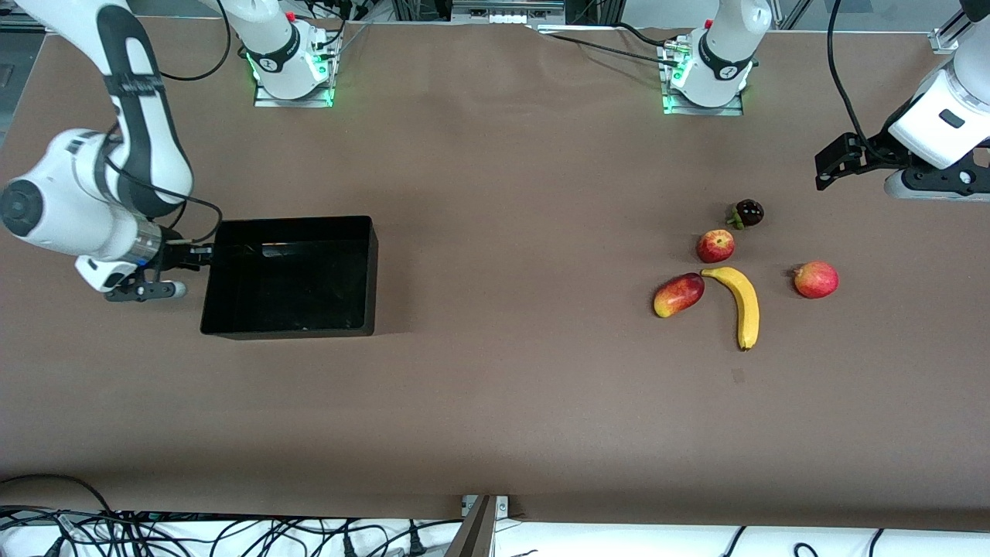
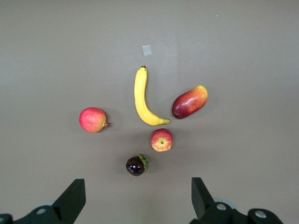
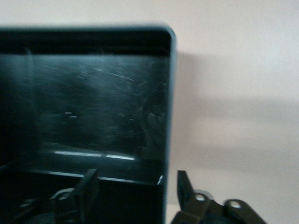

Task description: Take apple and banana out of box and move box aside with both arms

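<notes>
The black box (image 1: pixel 290 331) lies toward the right arm's end of the table and is empty. My right gripper (image 1: pixel 199 255) is open at the box's end wall; in the right wrist view (image 3: pixel 135 191) one finger shows over the inside of the box (image 3: pixel 93 102) and the other outside its wall. The banana (image 1: pixel 741 302), mango (image 1: pixel 679 295), apple, pomegranate (image 1: pixel 715 246) (image 1: pixel 816 279) and mangosteen (image 1: pixel 749 213) lie together toward the left arm's end. My left gripper (image 1: pixel 831 164) is open and empty in the air beside them. Its wrist view (image 2: pixel 138 200) shows the mangosteen (image 2: pixel 136 165), apple (image 2: pixel 161 140) (image 2: pixel 92 120), pomegranate, banana (image 2: pixel 142 100) and mango (image 2: pixel 190 102).
The two arm bases (image 1: pixel 292 66) (image 1: pixel 705 77) stand along the table's back edge. A small pale patch (image 1: pixel 739 376) marks the brown table nearer the front camera than the banana. Cables (image 1: pixel 232 534) lie below the front edge.
</notes>
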Controlling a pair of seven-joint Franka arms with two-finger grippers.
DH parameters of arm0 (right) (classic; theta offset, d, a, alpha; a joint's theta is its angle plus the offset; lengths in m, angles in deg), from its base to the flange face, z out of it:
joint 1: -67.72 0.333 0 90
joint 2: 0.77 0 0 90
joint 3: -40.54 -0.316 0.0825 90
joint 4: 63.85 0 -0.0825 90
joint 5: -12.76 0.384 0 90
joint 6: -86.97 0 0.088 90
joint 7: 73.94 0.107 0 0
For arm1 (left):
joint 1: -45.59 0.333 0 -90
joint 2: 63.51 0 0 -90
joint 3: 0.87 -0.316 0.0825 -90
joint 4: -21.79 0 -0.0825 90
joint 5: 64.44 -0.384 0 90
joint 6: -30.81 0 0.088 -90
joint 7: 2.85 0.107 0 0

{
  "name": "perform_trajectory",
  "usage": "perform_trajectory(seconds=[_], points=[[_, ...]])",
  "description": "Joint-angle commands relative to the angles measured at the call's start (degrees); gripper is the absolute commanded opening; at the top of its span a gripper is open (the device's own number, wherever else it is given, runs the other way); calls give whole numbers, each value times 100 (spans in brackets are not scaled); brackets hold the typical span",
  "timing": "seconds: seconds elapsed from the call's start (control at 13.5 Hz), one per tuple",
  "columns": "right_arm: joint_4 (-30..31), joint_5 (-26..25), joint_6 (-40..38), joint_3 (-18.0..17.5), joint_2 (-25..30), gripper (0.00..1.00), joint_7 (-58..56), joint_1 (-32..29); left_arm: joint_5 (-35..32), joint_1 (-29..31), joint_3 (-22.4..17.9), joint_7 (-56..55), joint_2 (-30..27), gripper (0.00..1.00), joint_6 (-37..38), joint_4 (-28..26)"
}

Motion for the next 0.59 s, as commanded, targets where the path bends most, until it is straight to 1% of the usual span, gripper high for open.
perform_trajectory(seconds=[0.0,0.07,0.22,0.3,0.44,0.52], points=[[-907,-34,-1159,-37,275,100,97,31,96,29,10,-17,97,100,168,218],[-1293,-69,-1572,-55,345,100,254,58,96,29,10,-17,97,100,168,226],[-1997,-384,-2415,-46,433,100,701,329,96,29,10,-8,97,100,168,226],[-2200,-560,-2707,-55,564,100,948,478,96,29,10,-17,106,100,168,226],[-2203,-1008,-2990,-63,994,100,1352,795,96,29,10,1,97,100,168,226],[-2176,-1088,-3104,-124,1188,100,1424,796,96,38,10,1,106,100,168,226]])
